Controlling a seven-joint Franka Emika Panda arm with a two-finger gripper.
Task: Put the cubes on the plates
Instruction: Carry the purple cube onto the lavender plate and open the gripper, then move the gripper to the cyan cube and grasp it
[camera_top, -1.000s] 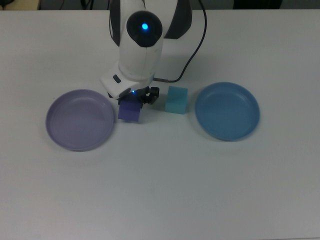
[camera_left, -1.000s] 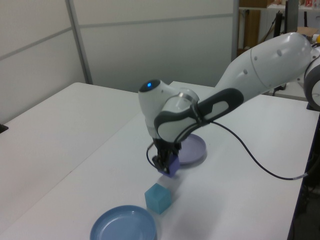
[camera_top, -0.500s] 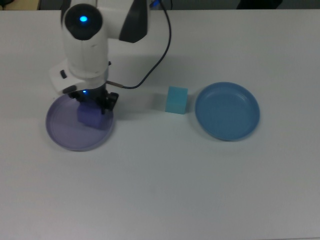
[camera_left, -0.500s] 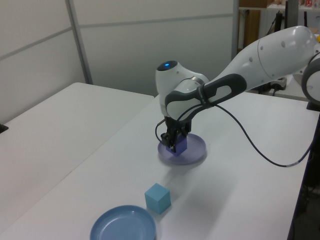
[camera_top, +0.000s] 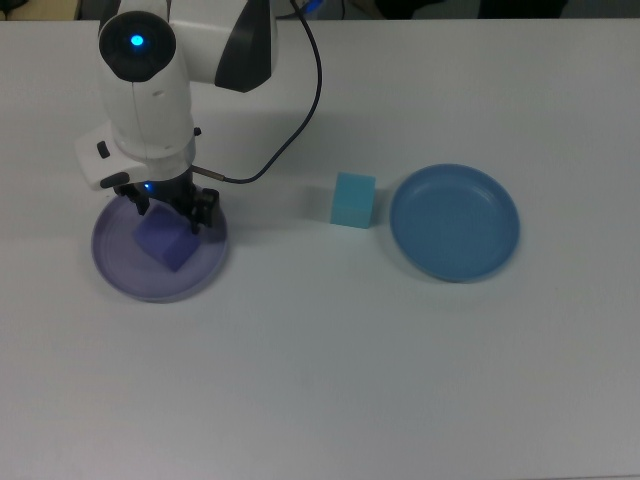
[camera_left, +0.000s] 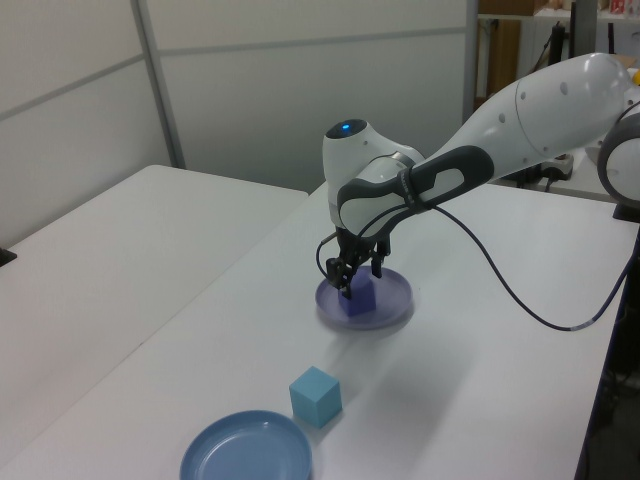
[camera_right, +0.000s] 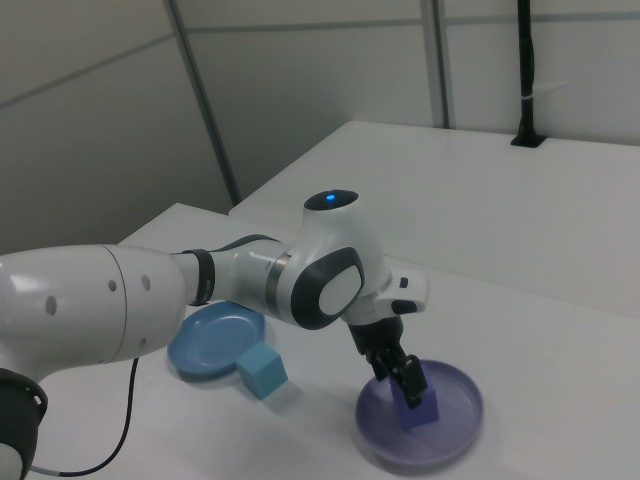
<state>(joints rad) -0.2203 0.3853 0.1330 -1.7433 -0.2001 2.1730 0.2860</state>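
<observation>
Purple cube (camera_top: 165, 240) sits in the lavender plate (camera_top: 115, 268), gripper (camera_top: 168, 212) spread open just above it, released; turquoise cube (camera_top: 353, 199) on the table beside the blue plate (camera_top: 455, 222), likely next.

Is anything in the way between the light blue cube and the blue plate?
No. In the top view the turquoise cube sits on bare table just left of the blue plate, with nothing visible between them.

Matte purple cube (camera_top: 165, 241) on a smooth lavender plate (camera_top: 118, 268); the table (camera_top: 400, 380) is matt white.
</observation>
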